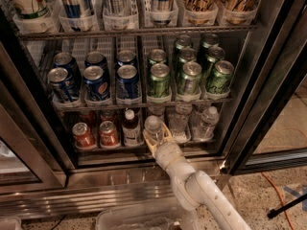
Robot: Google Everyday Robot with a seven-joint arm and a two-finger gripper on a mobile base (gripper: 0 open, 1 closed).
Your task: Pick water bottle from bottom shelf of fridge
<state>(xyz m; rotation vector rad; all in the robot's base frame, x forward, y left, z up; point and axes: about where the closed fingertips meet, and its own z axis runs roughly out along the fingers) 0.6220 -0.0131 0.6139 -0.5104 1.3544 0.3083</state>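
Observation:
The fridge stands open in the camera view. On its bottom shelf sit red cans, a white-capped bottle of dark reddish-brown liquid and several clear water bottles. My gripper reaches in from the lower right on a white arm. Its yellowish fingers stand on both sides of the front water bottle, which is gripped and tipped forward. More water bottles stand to the right.
The rack above holds blue cans and green cans. The top rack holds tall cans in plastic trays. A ribbed steel base panel runs below. A clear plastic bin sits at the bottom. An orange cable lies on the floor.

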